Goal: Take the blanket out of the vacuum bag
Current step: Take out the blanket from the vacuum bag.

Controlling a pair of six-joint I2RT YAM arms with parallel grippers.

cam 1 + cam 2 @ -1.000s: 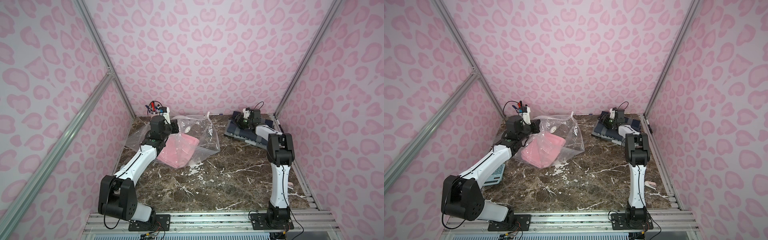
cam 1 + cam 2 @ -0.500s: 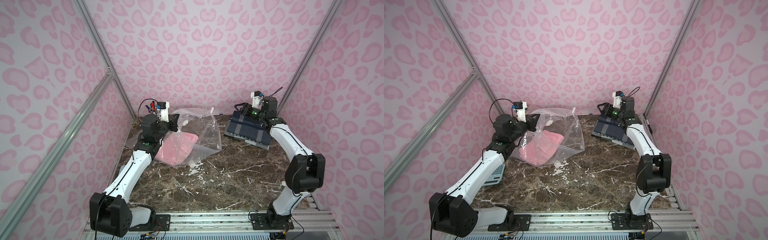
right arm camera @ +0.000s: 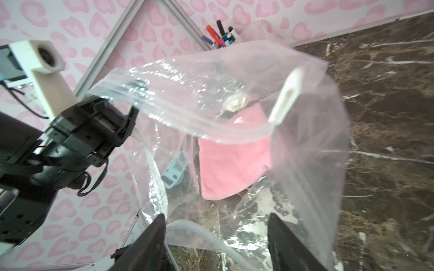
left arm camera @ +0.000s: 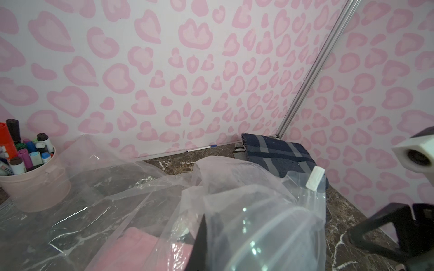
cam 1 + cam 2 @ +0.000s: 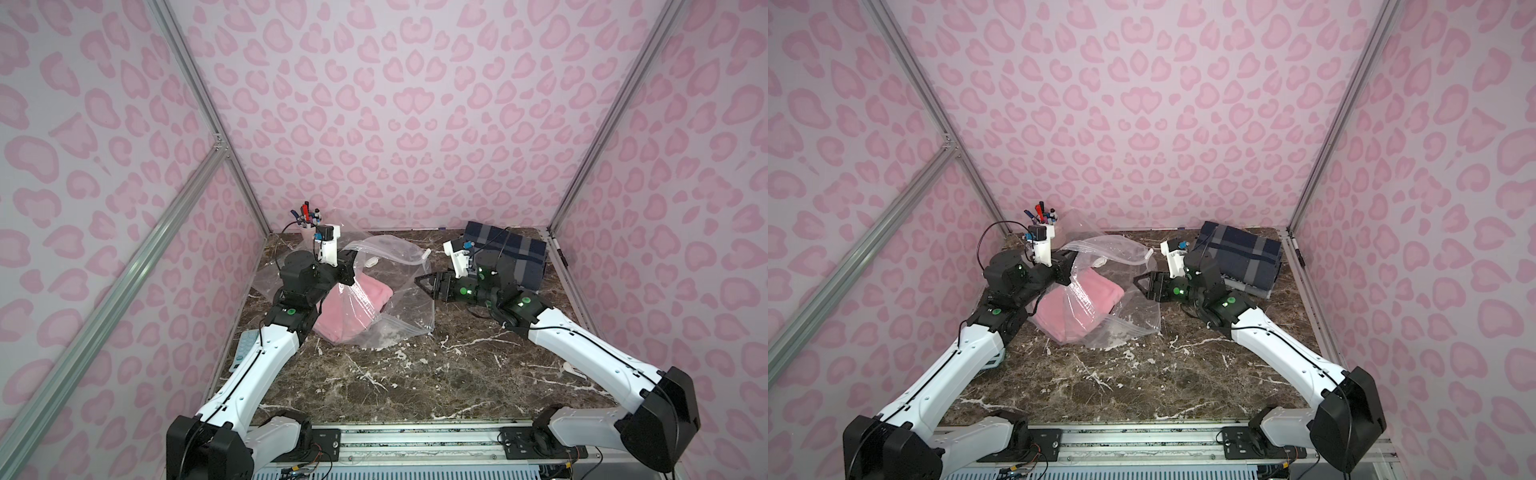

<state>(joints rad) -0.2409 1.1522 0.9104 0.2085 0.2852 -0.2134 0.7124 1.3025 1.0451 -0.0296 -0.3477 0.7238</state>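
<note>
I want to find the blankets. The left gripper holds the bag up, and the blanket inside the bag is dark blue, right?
No. The left gripper holds the vacuum bag up, but the blanket inside is pink, as the right wrist view shows. The dark blue plaid blanket lies outside it.

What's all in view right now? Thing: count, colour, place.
vacuum bag: 1, clear, left-centre of table, edge lifted
blanket: 1, pink, inside the vacuum bag
folded blanket: 1, navy plaid, back right corner
marker cup: 1, pink, back left corner
calculator: 1, pale blue, left edge, under left arm
table: 1, brown marble
left gripper: 1, black, shut on the vacuum bag's edge
right gripper: 1, black, open, by the bag's mouth
</note>
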